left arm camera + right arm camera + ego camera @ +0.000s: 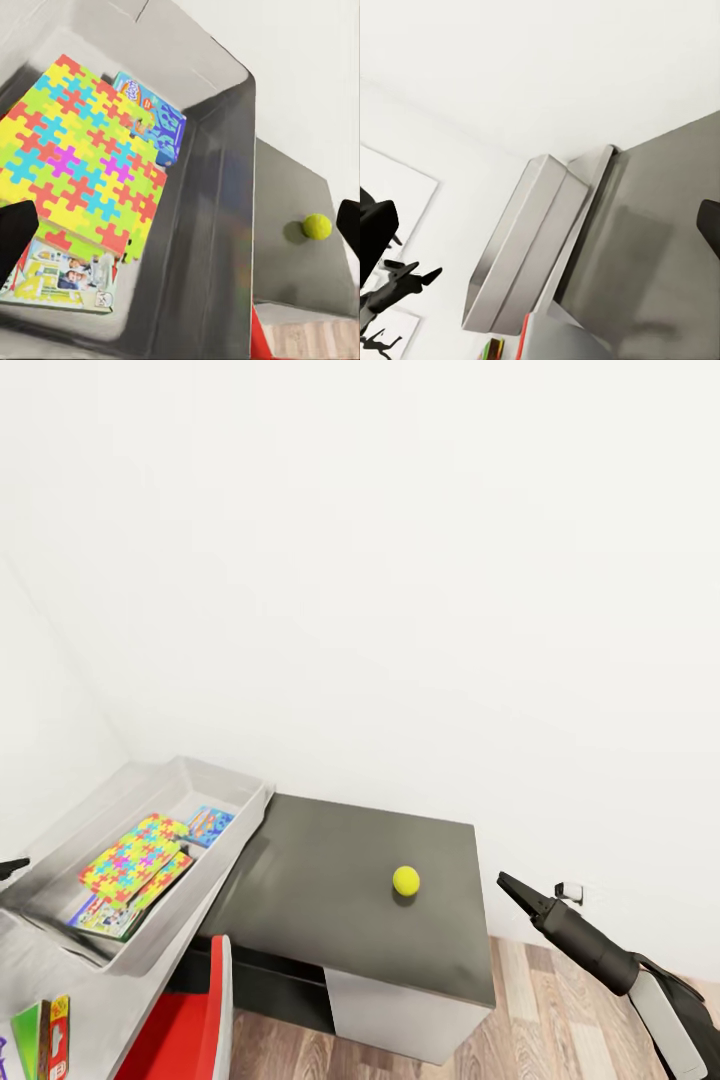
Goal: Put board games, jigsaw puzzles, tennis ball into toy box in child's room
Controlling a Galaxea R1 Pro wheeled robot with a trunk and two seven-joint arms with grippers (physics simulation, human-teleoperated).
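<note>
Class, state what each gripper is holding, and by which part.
Nothing: both the left gripper and right gripper are open and empty; the tennis ball lies free.

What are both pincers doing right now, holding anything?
Left pincer: open, empty, over the toy box.
Right pincer: open, empty, beside the dark table.

- I see the toy box (60,830) on the white table (40,975), holding a jigsaw puzzle (132,857) on top of flat game boxes (207,824).
- The tennis ball (406,880) sits alone on the lower dark-grey section (340,890), well apart from the box.
- My right gripper (512,887) hangs off that section's right edge, over the wood floor (560,1010); I can't judge its jaws.
</note>
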